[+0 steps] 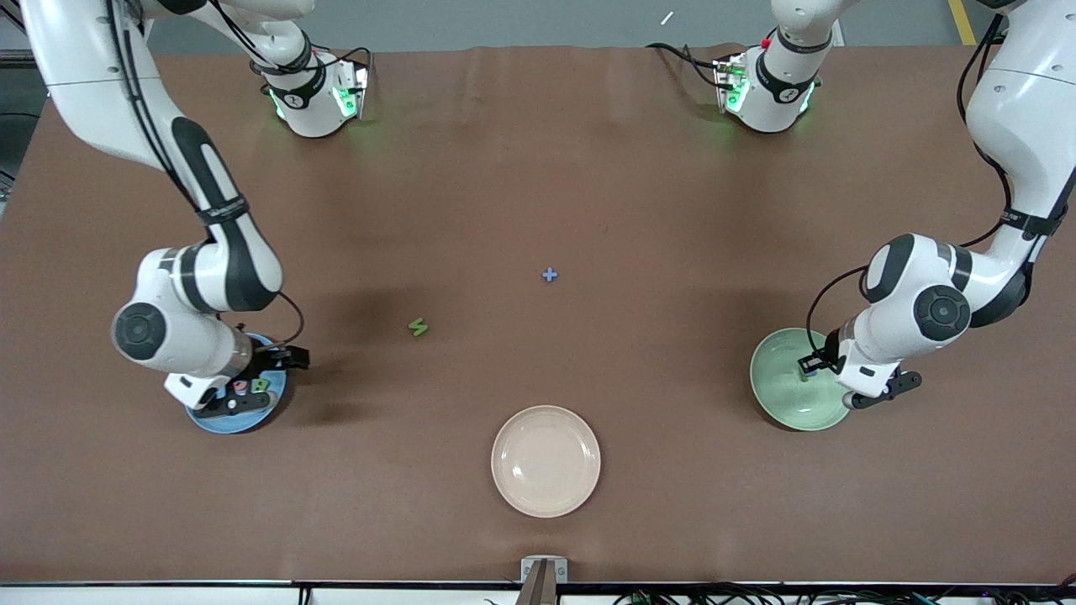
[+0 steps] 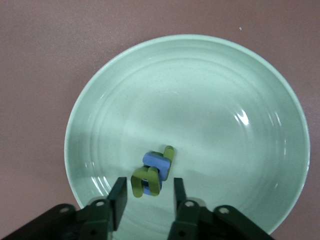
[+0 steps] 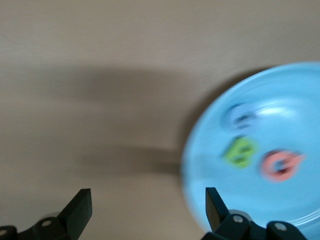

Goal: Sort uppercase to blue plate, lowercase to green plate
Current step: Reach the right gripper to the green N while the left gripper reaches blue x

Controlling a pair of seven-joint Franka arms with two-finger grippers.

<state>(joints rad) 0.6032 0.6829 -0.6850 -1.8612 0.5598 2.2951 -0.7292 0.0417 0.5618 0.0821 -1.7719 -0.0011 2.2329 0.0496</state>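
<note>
Both drop-offs look done: the left claw (image 2: 146,195), narrowly parted, hangs over green and blue lowercase letters (image 2: 152,172) in the green plate (image 1: 777,395), the right claw (image 3: 145,207) gapes by the blue plate (image 1: 235,418), so next comes the tabletop's green N (image 1: 418,327) at ten o'clock from the cream plate (image 1: 545,460), or the blue x (image 1: 549,274) at twelve.

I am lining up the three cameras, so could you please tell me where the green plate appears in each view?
Front view: the green plate lies toward the left arm's end of the table, partly under the left gripper.
Left wrist view: the plate fills most of the picture, with small letters in it.
Right wrist view: not in it.
Shared landmark: the left gripper over the plate.
</note>
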